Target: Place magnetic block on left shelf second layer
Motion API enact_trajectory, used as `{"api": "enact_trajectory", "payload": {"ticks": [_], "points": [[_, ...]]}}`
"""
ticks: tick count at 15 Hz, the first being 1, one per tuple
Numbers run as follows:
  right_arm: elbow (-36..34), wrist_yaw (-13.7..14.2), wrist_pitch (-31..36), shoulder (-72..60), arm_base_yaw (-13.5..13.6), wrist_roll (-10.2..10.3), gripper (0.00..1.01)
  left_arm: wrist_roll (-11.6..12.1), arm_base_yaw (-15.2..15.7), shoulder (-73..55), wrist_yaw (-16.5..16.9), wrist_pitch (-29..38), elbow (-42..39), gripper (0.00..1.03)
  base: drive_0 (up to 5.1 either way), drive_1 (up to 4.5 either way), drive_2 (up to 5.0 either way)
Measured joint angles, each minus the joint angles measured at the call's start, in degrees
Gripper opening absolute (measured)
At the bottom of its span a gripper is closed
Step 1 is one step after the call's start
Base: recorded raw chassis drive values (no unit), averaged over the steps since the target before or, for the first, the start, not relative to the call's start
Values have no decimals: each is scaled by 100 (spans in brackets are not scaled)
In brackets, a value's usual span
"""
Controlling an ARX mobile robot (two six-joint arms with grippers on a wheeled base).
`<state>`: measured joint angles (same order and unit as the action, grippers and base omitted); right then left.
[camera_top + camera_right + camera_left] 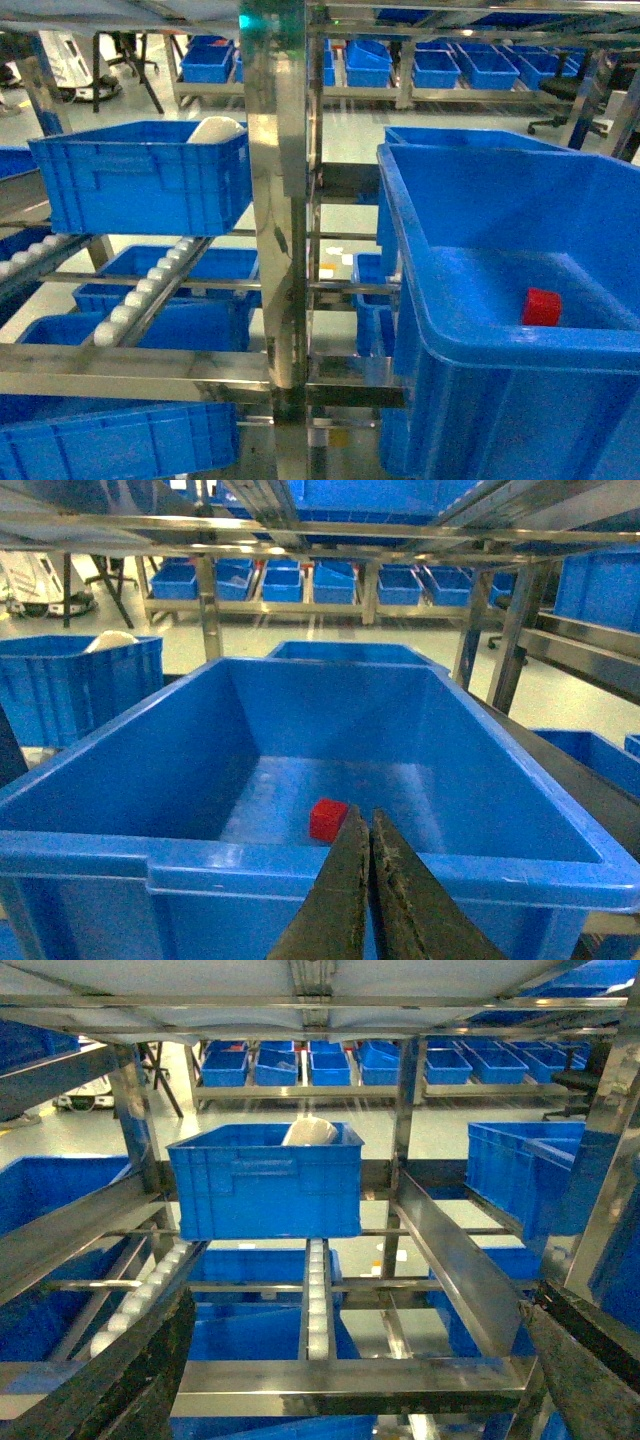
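The magnetic block (327, 820), small and bright red, lies on the floor of a big blue bin (300, 865) on the right shelf; the head view shows the block (541, 306) near that bin's front wall. My right gripper (368, 825) is shut with nothing between its fingers. Its tips sit at the bin's near rim, just right of the block and short of it. My left gripper (355, 1300) is open wide and empty, facing the left shelf's steel front rail (340, 1388) and roller tracks (317, 1290). Neither gripper shows in the head view.
A blue bin (140, 185) holding a white object (214, 128) sits further back on the left shelf. A steel upright post (278, 200) separates the two shelves. More blue bins (170, 290) sit on lower levels and on far racks (450, 65).
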<state>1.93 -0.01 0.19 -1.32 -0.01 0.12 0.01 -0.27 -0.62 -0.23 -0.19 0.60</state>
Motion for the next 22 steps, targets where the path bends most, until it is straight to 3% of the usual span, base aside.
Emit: {"api": "enact_trajectory", "payload": {"ticks": [6, 10, 13, 22], "points": [[-116, 15, -46, 101, 0, -2, 4, -2, 0, 0, 0, -2, 0, 98, 0, 0, 0], [-116, 13, -44, 101, 0, 0, 60, -2, -2, 0, 0, 0, 0, 98, 0, 0, 0], [-116, 13, -44, 101, 0, 0, 97, -2, 0, 0, 0, -2, 0, 98, 0, 0, 0], [-116, 13, -46, 101, 0, 0, 98, -2, 0, 0, 0, 0, 0, 98, 0, 0, 0]]}}
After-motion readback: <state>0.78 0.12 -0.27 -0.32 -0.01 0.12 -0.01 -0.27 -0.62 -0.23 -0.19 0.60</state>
